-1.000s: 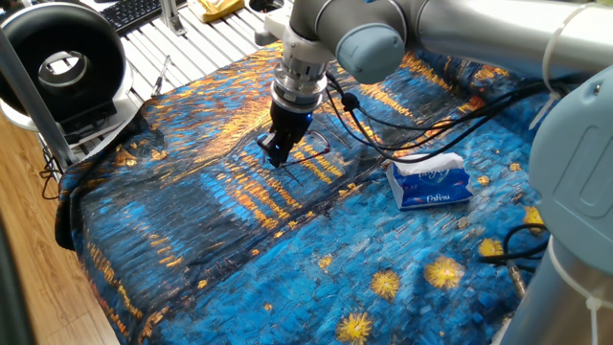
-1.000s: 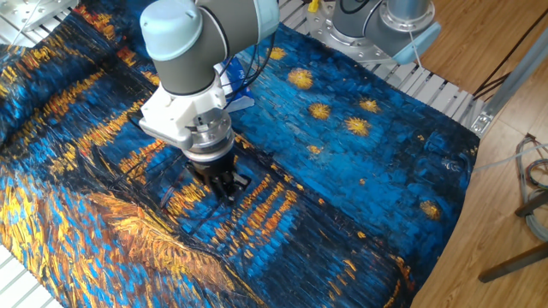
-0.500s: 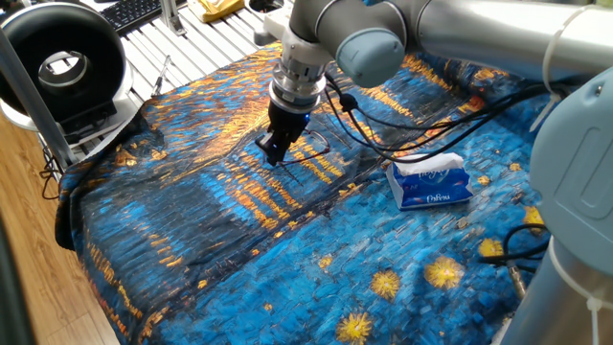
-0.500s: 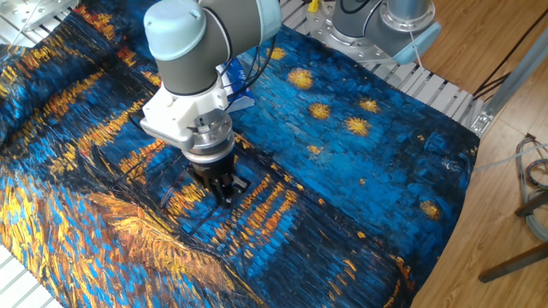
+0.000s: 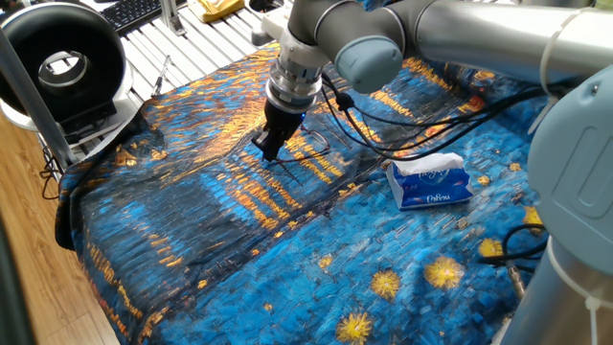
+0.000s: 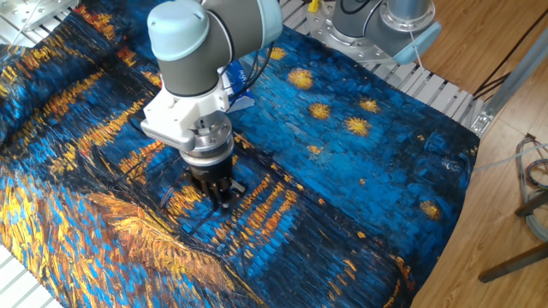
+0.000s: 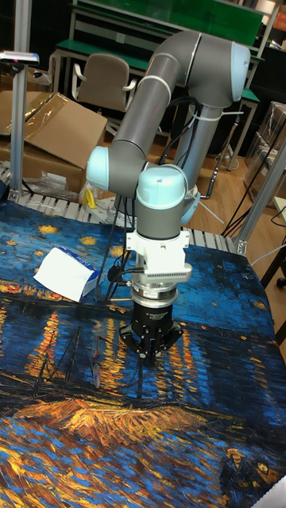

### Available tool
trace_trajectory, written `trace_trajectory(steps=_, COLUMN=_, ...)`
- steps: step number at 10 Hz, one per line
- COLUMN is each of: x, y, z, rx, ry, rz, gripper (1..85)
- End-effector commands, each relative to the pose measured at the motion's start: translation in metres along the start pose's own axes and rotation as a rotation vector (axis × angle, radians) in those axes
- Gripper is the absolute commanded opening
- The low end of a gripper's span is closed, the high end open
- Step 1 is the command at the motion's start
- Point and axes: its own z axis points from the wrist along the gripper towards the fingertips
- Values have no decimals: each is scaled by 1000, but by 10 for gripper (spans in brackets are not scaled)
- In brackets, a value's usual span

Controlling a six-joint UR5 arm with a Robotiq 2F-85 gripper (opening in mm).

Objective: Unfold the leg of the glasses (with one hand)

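The glasses (image 5: 317, 145) lie on the painted blue and orange cloth, a thin wire frame with clear lenses just right of my gripper (image 5: 267, 151). In the tall fixed view the glasses (image 7: 93, 354) show as fine dark wires left of the gripper (image 7: 148, 352). The gripper points straight down with its fingertips at the cloth and pressed together. A thin dark wire, the leg (image 5: 290, 171), runs from the fingertips out toward the frame. In the other fixed view most of the frame shows left of the gripper.
A blue tissue pack (image 5: 431, 182) lies on the cloth to the right of the glasses. Black cables (image 5: 383, 129) hang from the arm across the cloth. A round black and white fan (image 5: 62, 65) stands past the table's left corner. The cloth's edge (image 5: 77, 249) drops off at the left.
The gripper has moved a little to the left and away from the tissue pack, staying low and shut. The thin wire at its tips has swung out from the frame.
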Motion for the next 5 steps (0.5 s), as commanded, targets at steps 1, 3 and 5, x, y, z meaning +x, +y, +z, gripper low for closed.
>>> trace_trajectory(steps=1, x=-8, y=-6, z=-1, rx=17, ry=-21, rz=0, gripper=143)
trace_trajectory(steps=3, x=-10, y=-5, z=0, rx=13, ry=-30, rz=-5, gripper=187)
trace_trajectory(steps=5, x=-8, y=-5, z=0, rx=15, ry=-20, rz=-15, gripper=243)
